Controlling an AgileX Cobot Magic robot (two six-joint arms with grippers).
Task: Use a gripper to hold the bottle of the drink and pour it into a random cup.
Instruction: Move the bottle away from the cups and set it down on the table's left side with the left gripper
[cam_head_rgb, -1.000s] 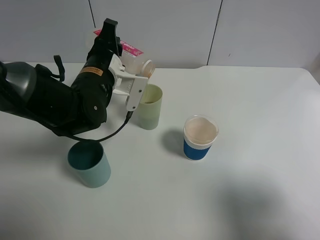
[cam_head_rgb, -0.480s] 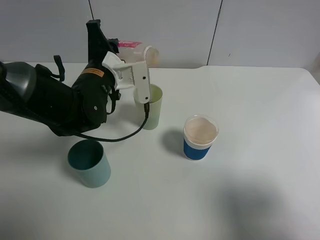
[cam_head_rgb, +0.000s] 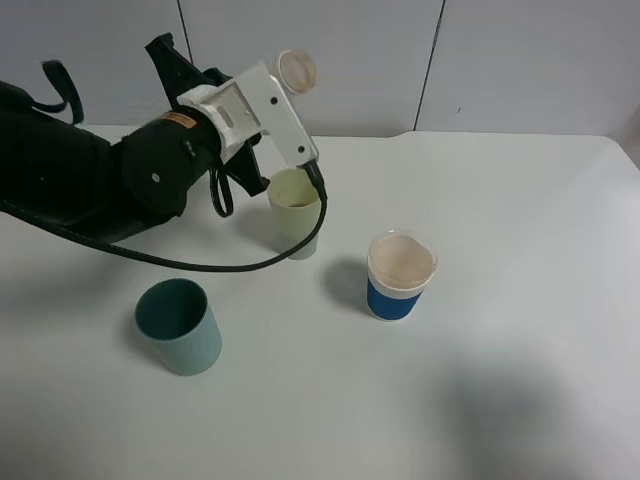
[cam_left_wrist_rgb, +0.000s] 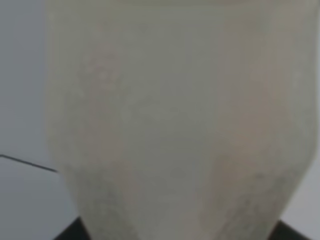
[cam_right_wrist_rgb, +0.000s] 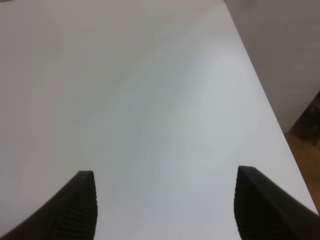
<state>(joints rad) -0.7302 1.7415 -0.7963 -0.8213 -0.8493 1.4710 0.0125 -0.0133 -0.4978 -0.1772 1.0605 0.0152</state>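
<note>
Left arm: black arm (cam_head_rgb: 90, 180) reaches in from the left edge of the exterior high view, raised above the white table (cam_head_rgb: 520, 350)
Dark teal cup: squat dark teal cup (cam_head_rgb: 178, 326) stands upright near the front left, below the arm, well apart from the other cups
Left gripper: white-bodied left gripper (cam_head_rgb: 225, 90) is held high at the back, clamped on the bottle; an orange label shows on the arm just behind it
Cable: black cable (cam_head_rgb: 235, 266) hangs from the gripper body, passes the pale green cup's right side and loops back across the table toward the arm
Bottle: the bottle (cam_head_rgb: 297, 70) is mostly hidden behind the gripper body; only its pale round top shows, pointing up and to the right, above the pale green cup and clear of its rim. In the left wrist view its pale, blurred body (cam_left_wrist_rgb: 175, 125) fills nearly the whole picture; contents cannot be told
Pale green cup: tall pale green cup (cam_head_rgb: 295, 215) stands upright just below the gripper
Blue-banded cup: white cup with a blue band (cam_head_rgb: 401, 275) stands upright right of the pale green cup, near but apart
Right gripper: seen only in the right wrist view; right gripper (cam_right_wrist_rgb: 165, 210) hangs over bare table with its black fingertips (cam_right_wrist_rgb: 80, 205) spread wide, holding nothing
</note>
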